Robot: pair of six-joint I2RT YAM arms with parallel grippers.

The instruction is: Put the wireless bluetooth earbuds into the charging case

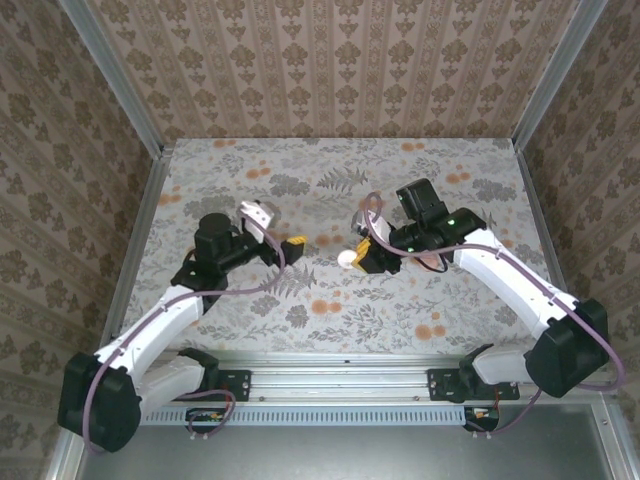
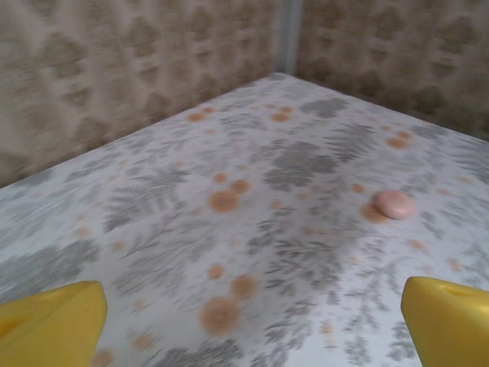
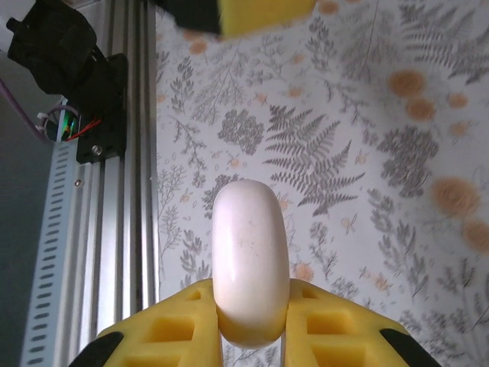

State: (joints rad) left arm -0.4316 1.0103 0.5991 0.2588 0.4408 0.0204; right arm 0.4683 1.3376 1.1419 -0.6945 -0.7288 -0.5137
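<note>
- While the right gripper (image 3: 252,330) pinches the white charging case (image 3: 250,252) between nearly closed jaws, hold it steady.
- The left gripper (image 2: 250,325) gapes wide and empty.
- A pink rounded object lies on the surface (image 2: 153,229) ahead and right of it.
- Centre the jaws over it before closing, since it may skid.

My left arm (image 1: 160,325) was bent at the elbow, wrist pointing right toward the middle. The left jaws stood spread wide, yellow fingertips (image 2: 53,325) far apart. My right arm (image 1: 510,275) angled leftward, wrist turned toward the other arm. The right jaws were clamped on a white rounded case (image 3: 250,260) between their yellow fingers (image 3: 172,329).
</note>
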